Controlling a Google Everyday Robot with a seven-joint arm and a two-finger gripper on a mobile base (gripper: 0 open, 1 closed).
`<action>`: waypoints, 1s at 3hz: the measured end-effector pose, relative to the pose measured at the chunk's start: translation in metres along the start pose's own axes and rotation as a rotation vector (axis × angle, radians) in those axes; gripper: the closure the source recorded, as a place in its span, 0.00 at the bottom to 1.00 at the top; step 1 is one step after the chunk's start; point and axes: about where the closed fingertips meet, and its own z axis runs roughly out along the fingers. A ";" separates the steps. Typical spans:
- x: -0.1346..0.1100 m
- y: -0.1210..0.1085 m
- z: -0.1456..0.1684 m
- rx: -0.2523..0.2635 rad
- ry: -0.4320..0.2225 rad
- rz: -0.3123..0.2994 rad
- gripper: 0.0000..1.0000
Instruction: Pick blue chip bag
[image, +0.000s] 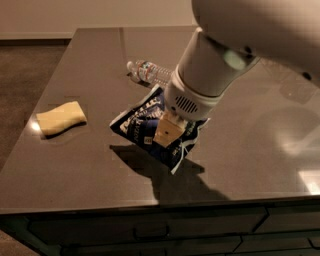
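Observation:
The blue chip bag (141, 123), crumpled dark blue foil with white lettering, hangs tilted from my gripper (166, 134) above the dark table (90, 60). Its shadow lies on the table below it. The gripper comes down from the large white arm (215, 70), and its tan finger (167, 133) presses on the bag's middle. The gripper is shut on the bag. The arm hides the bag's top middle part.
A clear plastic water bottle (149, 72) lies on the table just behind the bag. A yellow sponge (61, 118) lies at the left. The table's front edge (125, 205) runs just below the bag, with drawers under it.

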 end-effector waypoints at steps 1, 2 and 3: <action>-0.007 -0.019 -0.031 0.025 -0.047 -0.007 1.00; -0.019 -0.037 -0.078 0.064 -0.114 -0.046 1.00; -0.019 -0.037 -0.078 0.064 -0.114 -0.046 1.00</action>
